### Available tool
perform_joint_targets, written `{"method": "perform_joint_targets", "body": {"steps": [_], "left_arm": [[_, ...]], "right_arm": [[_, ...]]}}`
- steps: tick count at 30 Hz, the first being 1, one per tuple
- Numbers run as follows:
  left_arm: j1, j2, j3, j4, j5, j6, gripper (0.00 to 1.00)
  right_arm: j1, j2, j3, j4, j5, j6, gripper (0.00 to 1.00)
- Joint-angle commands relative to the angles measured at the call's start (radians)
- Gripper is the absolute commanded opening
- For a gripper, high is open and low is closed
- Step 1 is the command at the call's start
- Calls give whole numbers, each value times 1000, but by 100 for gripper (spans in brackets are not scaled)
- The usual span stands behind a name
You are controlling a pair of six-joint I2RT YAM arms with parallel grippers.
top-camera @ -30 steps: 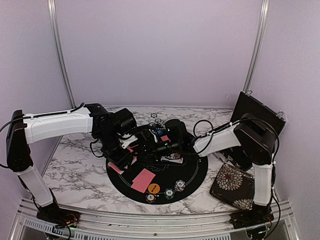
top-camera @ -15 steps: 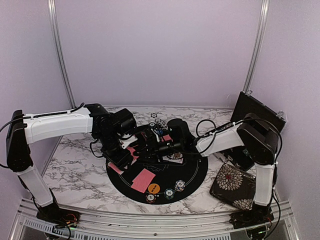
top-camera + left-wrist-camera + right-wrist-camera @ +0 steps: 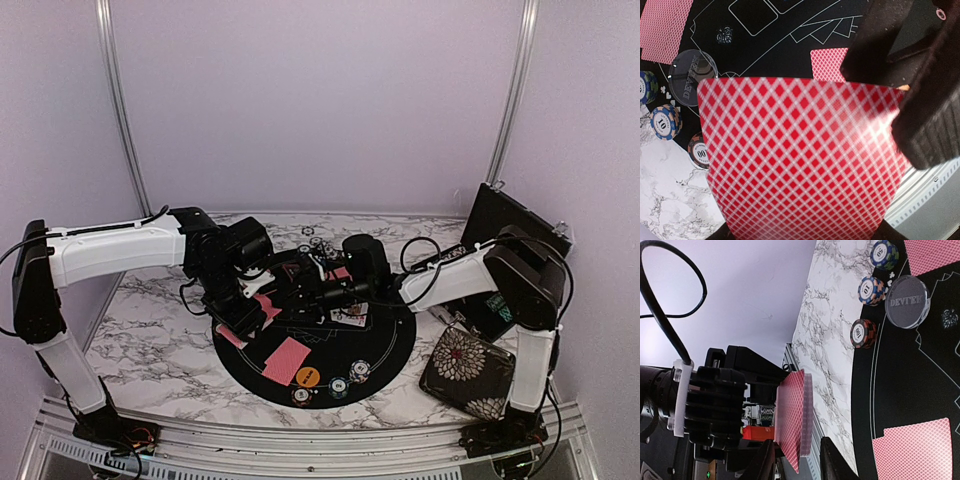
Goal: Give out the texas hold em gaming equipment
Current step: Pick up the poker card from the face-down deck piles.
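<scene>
**A:** Marble table (image 3: 150, 330), black mat (image 3: 395, 340) on it. Deck (image 3: 800, 165) is in the air above the mat's left side, clamped in left gripper (image 3: 262, 303).
**B:** Right gripper (image 3: 797, 462)?
**A:** Jaws apart, straddling the deck's free edge. Not pinching anything I can see.
**B:** So peel one card. Close on the outer card only, slide it off sideways, left holds firm.
**A:** Agreed. Risk is dragging two. Dealt card (image 3: 287, 360) and chips (image 3: 338, 385) sit near the mat's near edge, so drop clear of them.
</scene>
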Motion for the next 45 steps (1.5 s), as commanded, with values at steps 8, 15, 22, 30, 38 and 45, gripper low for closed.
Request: {"method": "perform_joint_targets", "body": {"steps": [8, 15, 22, 30, 38, 45], "left_arm": [[1, -6, 7, -11, 1, 6, 44], [3, -2, 9, -11, 4, 9, 44], [4, 0, 9, -11, 4, 9, 44], [5, 3, 11, -11, 4, 10, 44], [5, -2, 4, -10, 4, 11, 44], [5, -9, -6, -7, 3, 9, 44]], "right_arm": [[-5, -39, -21, 41, -12, 30, 24], [5, -43, -29, 52, -15, 43, 22], [8, -39, -39, 71, -17, 57, 18], [9, -28, -37, 92, -28, 73, 9], [1, -28, -51, 131, -39, 105, 0], [-21, -46, -65, 144, -49, 123, 0]]}}
